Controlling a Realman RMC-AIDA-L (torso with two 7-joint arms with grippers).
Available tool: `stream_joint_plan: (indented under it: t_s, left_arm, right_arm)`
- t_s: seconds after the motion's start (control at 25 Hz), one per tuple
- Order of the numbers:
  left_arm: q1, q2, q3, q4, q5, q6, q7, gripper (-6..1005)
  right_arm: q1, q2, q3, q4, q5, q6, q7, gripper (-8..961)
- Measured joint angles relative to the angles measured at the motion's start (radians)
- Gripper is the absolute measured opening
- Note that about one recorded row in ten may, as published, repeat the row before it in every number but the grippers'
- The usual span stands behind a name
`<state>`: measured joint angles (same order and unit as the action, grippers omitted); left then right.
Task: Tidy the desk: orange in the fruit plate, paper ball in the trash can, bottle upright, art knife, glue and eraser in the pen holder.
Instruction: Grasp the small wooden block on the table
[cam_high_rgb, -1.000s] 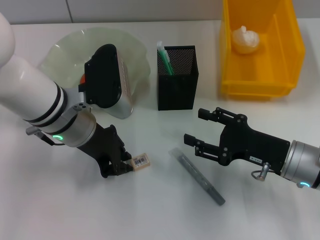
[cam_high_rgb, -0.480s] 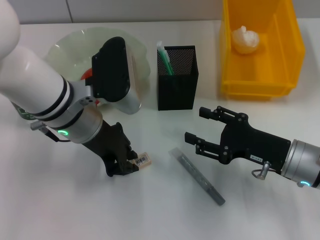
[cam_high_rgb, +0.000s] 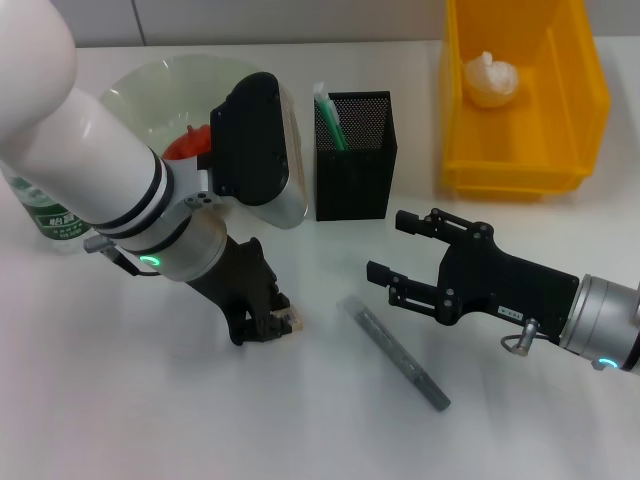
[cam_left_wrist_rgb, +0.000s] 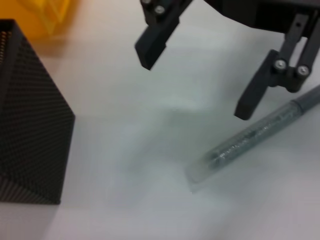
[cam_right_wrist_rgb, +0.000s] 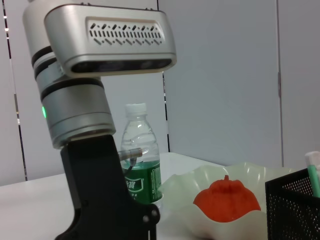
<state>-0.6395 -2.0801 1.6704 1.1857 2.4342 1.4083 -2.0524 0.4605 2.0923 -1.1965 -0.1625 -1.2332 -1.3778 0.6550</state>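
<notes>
The left end effector is down on the white bench, its dark fingers closed on the eraser, of which only a small tan edge shows at the fingertips. Behind that end effector, beyond its arm, sits the fruit plate with the orange inside it; the right wrist view confirms the orange resting in the ruffled green bowl. Farther out to the left end effector's own left side stands the bottle, upright, white cap on top and green label visible.

The right end effector hovers low over the bench with its two fingers spread apart and nothing between them. The grey art knife lies flat on the bench between the two end effectors, just beside the right one's lower finger; whether they touch cannot be told.

The pen holder stands behind and between both end effectors, with a green-and-white stick poking out of it. Behind the right end effector is the trash can, and the paper ball lies inside it.
</notes>
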Motion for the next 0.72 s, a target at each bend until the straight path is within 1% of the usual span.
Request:
stream_joint_plan:
  t_s: [0.24,0.48,0.6,0.72]
  left_arm:
    - [0.000,0.000,-0.002,-0.001,-0.003,-0.013,0.000,300]
    - [-0.005,0.000,0.020,-0.039,-0.003,-0.026,-0.001,319]
    - [-0.006,0.000,0.021,-0.048,-0.003,-0.038,-0.002,543]
    - [-0.006,0.000,0.022,-0.049,-0.003,-0.049,-0.002,526]
  right_arm:
    - [-0.001,0.000,0.000,0.006,0.000,-0.001,0.000,726]
    - [-0.003,0.000,0.002,0.006,0.000,-0.004,0.000,726]
    - [-0.003,0.000,0.003,0.006,0.000,-0.005,0.000,726]
    - [-0.004,0.000,0.003,0.006,0.000,-0.004,0.000,726]
